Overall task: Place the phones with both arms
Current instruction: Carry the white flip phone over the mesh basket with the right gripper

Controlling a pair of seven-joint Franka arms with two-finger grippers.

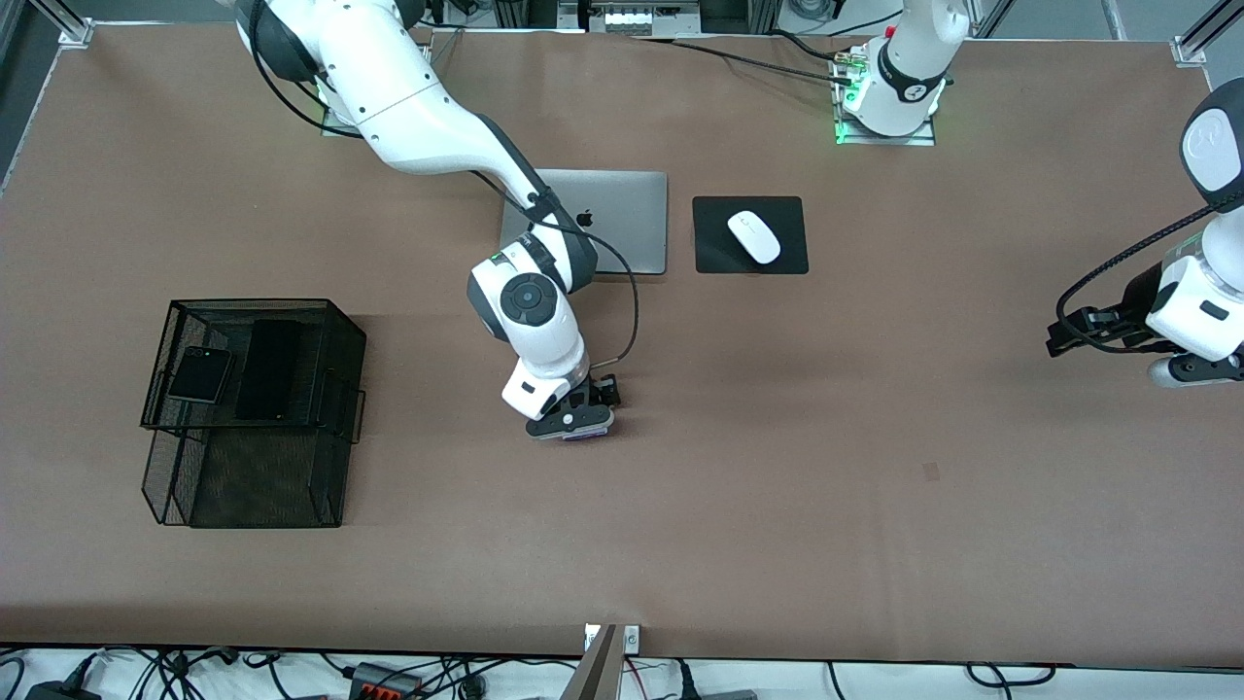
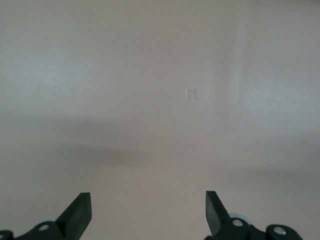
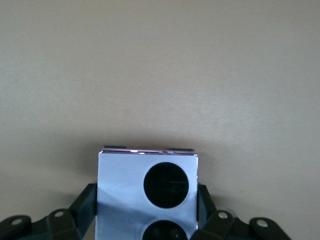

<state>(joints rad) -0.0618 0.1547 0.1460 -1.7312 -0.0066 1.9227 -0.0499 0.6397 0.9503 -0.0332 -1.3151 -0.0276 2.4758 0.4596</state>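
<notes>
Nearest the camera, the mesh rack (image 1: 255, 413) toward the right arm's end of the bench (image 1: 875, 467) already carries the squarish black phone (image 1: 199, 373) and the black slab (image 1: 268, 369) on its upper tier, well apart from the right end effector (image 1: 573, 420). That end effector sits low at mid-bench with its fingers (image 3: 86, 200) pressed against the side edges of the lavender phone (image 3: 147, 192), clenched on it. The grip catches only thin, slick edges, so a lift could let the phone tilt or slip out. The left end effector (image 2: 148, 210) waits released over bare bench.
</notes>
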